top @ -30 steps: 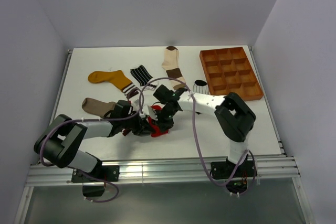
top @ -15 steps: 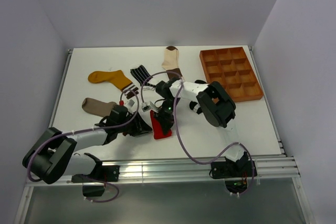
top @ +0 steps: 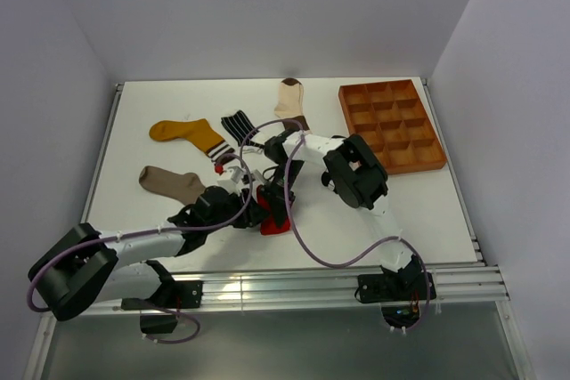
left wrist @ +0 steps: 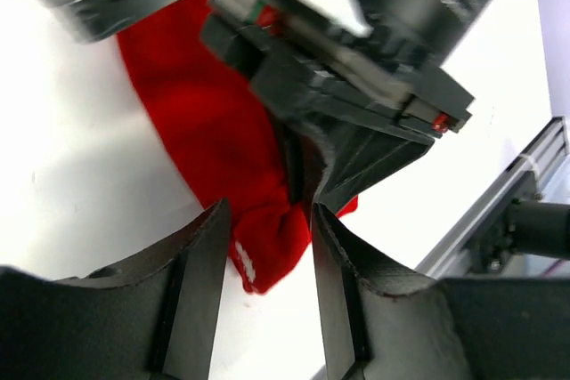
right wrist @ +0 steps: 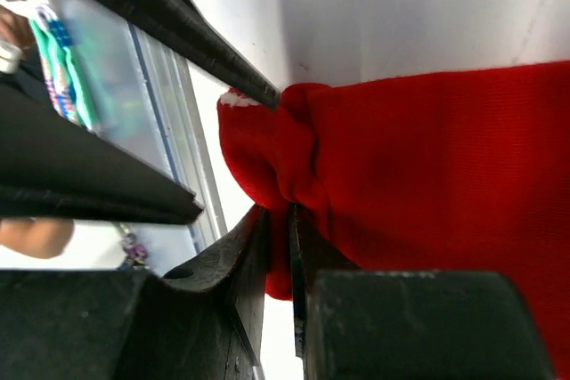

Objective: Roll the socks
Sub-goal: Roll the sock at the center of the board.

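The red sock [top: 276, 225] lies near the front middle of the table. My right gripper [top: 280, 206] is shut on a pinched fold of it [right wrist: 383, 175], jaws pressed together [right wrist: 289, 246]. My left gripper [top: 256, 214] is open, and its fingers [left wrist: 200, 295] straddle the sock's bunched end with the white mark [left wrist: 267, 251]. The mustard sock [top: 183, 133], the taupe sock [top: 167, 181], the black-white striped sock [top: 239, 124] and the cream-and-brown sock [top: 291, 98] lie flat further back. The white pinstriped sock is hidden behind the right arm.
The brown compartmented tray [top: 390, 124] stands at the back right. The right arm [top: 356, 171] is folded over the table's middle with its cable looping to the front. The metal rail [top: 267, 287] runs along the near edge, close to the sock.
The left gripper let go, drew back to the left, then came right again around the sock's end. The right arm folded inward, still holding the red sock.
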You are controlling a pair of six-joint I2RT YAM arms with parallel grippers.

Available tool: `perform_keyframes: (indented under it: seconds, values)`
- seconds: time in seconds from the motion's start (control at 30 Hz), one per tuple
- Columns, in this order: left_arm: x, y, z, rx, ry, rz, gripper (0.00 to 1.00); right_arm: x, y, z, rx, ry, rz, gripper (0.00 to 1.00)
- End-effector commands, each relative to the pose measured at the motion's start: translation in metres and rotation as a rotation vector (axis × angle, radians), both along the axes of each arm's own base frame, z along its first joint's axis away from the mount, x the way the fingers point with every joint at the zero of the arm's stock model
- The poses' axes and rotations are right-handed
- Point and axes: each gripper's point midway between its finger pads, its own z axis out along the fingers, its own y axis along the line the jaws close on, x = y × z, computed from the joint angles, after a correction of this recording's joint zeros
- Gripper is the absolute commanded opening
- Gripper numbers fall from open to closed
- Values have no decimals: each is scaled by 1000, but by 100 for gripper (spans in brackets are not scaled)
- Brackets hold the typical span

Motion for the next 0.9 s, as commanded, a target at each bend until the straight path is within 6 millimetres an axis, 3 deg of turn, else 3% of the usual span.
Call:
perform_keyframes:
  seconds: [0.0,0.33,0.47,0.87]
  values:
    - [16,-13,22,-12,-177,-56,48,16,-6,-18,-50,-27,-9,18]
    - [3,-44,17,-147,-184,-202,49,24,-8,-16,-62,44,-69,17]
    - [-6,-45,0,-157,-134,-228,48,29,-9,-19,-84,58,-103,16]
    - [-13,-42,-15,-143,-99,-237,48,45,-19,-29,-169,106,-221,15]
